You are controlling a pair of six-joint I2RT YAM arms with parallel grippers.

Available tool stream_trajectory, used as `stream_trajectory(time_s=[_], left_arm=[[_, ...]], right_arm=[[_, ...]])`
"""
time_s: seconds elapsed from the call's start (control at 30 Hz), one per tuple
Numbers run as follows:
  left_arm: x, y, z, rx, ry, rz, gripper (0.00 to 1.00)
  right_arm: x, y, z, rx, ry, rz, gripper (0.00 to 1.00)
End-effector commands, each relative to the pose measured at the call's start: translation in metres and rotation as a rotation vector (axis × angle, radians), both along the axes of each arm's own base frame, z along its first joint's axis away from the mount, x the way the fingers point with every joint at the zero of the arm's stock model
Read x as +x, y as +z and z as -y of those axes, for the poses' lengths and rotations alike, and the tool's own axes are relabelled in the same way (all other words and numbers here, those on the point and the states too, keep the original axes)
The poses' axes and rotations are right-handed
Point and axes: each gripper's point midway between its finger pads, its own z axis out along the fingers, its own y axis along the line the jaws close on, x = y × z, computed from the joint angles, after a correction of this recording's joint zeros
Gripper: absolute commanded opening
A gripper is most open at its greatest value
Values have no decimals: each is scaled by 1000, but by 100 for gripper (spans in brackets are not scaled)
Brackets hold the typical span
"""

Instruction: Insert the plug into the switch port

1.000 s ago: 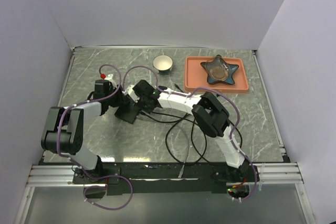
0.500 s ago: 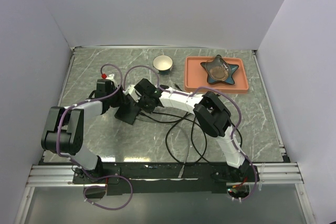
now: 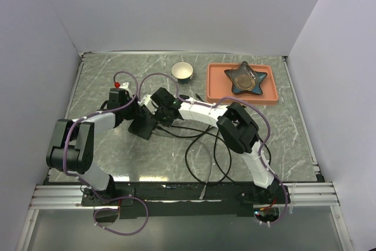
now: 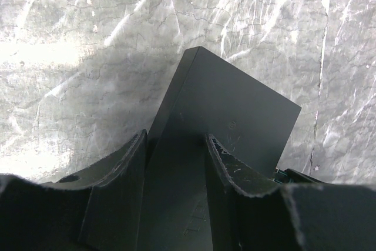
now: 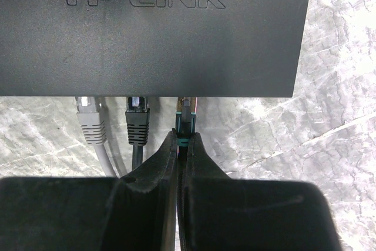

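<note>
fingers [image 5: 166, 168] of the right gripper [image 5: 182, 145] pinch shut on the plug [image 5: 185, 116], a clear-tipped connector with a teal collar, held nose-first against the front edge of the switch [image 5: 153, 39], a black box lettered tp-link; its tip meets the port face, though how far it sits inside cannot be told. just to its left in the right wrist view, a black plug [image 5: 137, 123] and then a grey plug [image 5: 88, 120] sit in the neighbouring ports. on the opposite side, the left gripper [image 4: 176, 148] holds the switch, its two fingers set at a middling gap with the black casing running between them and touching both. from above, the two arms meet at the left middle of the table [image 3: 294, 139], with the switch flat on the marble between the grippers and loops of black cable [image 3: 200, 157] trailing toward the near edge. well apart, at the far side, a small dark bowl [image 3: 183, 71] with a white inside stands beside an orange tray [image 3: 216, 91] that carries a star-shaped dish [image 3: 247, 78]. pale walls [image 3: 176, 10] close in the table on three sides.
</note>
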Motion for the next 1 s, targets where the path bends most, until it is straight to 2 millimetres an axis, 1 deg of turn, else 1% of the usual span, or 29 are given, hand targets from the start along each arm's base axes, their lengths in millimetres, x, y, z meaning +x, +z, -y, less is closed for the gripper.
stream_trajectory(time_s=[0.0, 0.07, 0.1, 0.13, 0.2, 0.23, 0.3, 0.33, 0.37, 0.4, 0.43, 0.47, 0.53, 0.57, 0.6, 0.7, 0.77, 0.8, 0.83, 0.87, 0.9, 0.93, 0.97], left_arm=[[-76, -14, 77, -201, -267, -250, 34], [-76, -15, 76, -194, -259, -250, 36], [-75, -16, 75, -187, -251, -252, 37], [-75, -17, 73, -179, -242, -253, 39], [-73, -19, 71, -166, -225, -255, 43], [-73, -19, 70, -162, -218, -256, 47], [-68, -20, 64, -140, -185, -249, 51], [-67, -19, 62, -134, -169, -250, 55], [-61, -18, 57, -117, -142, -241, 58], [-61, -19, 53, -109, -120, -245, 61], [-58, -17, 50, -100, -102, -240, 65], [-53, -15, 43, -86, -73, -229, 67], [-49, -11, 34, -80, -31, -226, 73], [-46, -9, 26, -77, 2, -221, 74], [-43, -9, 19, -67, 33, -218, 75], [-41, -6, 0, -53, 112, -217, 78], [-41, -5, -13, -49, 159, -218, 80], [-42, -5, -17, -51, 179, -219, 81], [-40, -1, -21, -49, 200, -204, 82], [-42, -1, -28, -44, 223, -204, 82], [-42, 2, -31, -45, 243, -198, 83], [-40, 10, -36, -34, 264, -168, 84], [-42, 12, -39, -29, 274, -159, 84]], right_arm=[[-10, 167, -119, 608, 225, 217, 0], [-10, 165, -117, 603, 217, 217, 0], [-11, 161, -114, 595, 214, 213, 0], [-12, 160, -113, 590, 211, 212, 5], [-14, 156, -108, 578, 205, 208, 11], [-13, 155, -106, 577, 199, 206, 16], [-15, 152, -102, 563, 189, 206, 18], [-15, 151, -100, 560, 185, 204, 19], [-16, 148, -97, 551, 179, 204, 20], [-18, 140, -93, 526, 174, 186, 22], [-18, 136, -90, 516, 167, 183, 23], [-18, 130, -85, 498, 154, 179, 24], [-19, 123, -80, 481, 138, 177, 28], [-20, 117, -74, 465, 128, 175, 29], [-17, 113, -70, 451, 106, 183, 32], [-13, 101, -56, 405, 58, 185, 39], [-11, 93, -48, 376, 35, 178, 40], [-12, 92, -46, 368, 29, 177, 42], [-8, 91, -41, 359, 8, 187, 43], [-12, 89, -37, 354, 5, 185, 45], [-10, 89, -34, 359, -12, 185, 51], [-9, 91, -30, 358, -30, 190, 54], [-12, 94, -25, 360, -39, 191, 58]])
